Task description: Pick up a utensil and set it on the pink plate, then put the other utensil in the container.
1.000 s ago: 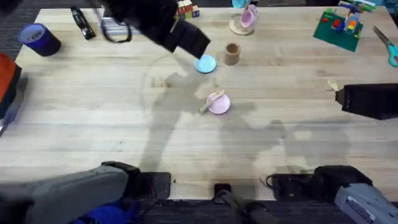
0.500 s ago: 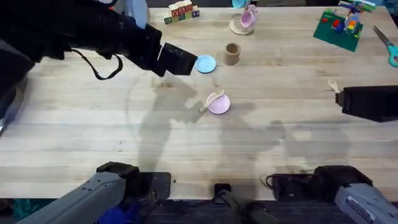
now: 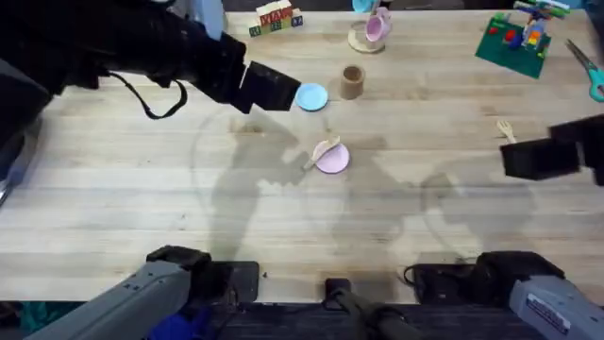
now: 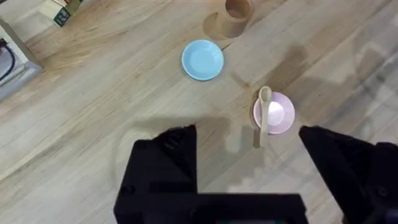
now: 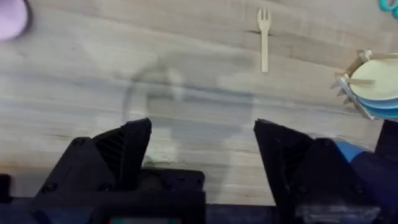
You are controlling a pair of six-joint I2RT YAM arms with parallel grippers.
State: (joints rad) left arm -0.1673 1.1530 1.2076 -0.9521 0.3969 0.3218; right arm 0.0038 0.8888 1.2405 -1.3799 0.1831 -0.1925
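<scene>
The broad-ended wooden utensil (image 3: pixel 324 151) lies across the pink plate (image 3: pixel 334 161), its handle sticking off the rim; the left wrist view shows the utensil (image 4: pixel 265 116) on the pink plate (image 4: pixel 281 112). My left gripper (image 3: pixel 274 90) hovers open well above the table, left of the container (image 3: pixel 352 81), nothing between its fingers (image 4: pixel 165 162). The slim pronged other utensil (image 3: pixel 507 129) lies flat near the right side. My right gripper (image 3: pixel 514 161) is open just on the near side of it, and that other utensil (image 5: pixel 264 37) lies ahead of the gripper (image 5: pixel 202 127).
A light-blue plate (image 3: pixel 312 96) sits beside the container. A pink mug (image 3: pixel 377 28), a green brick board (image 3: pixel 514 40) and scissors (image 3: pixel 587 68) stand along the far edge. Stacked plates in a rack (image 5: pixel 376 81) appear to the right of the pronged utensil.
The left gripper shifted only slightly, staying near the blue plate, then held still. The right gripper shifted left and slightly nearer in the overhead view.
</scene>
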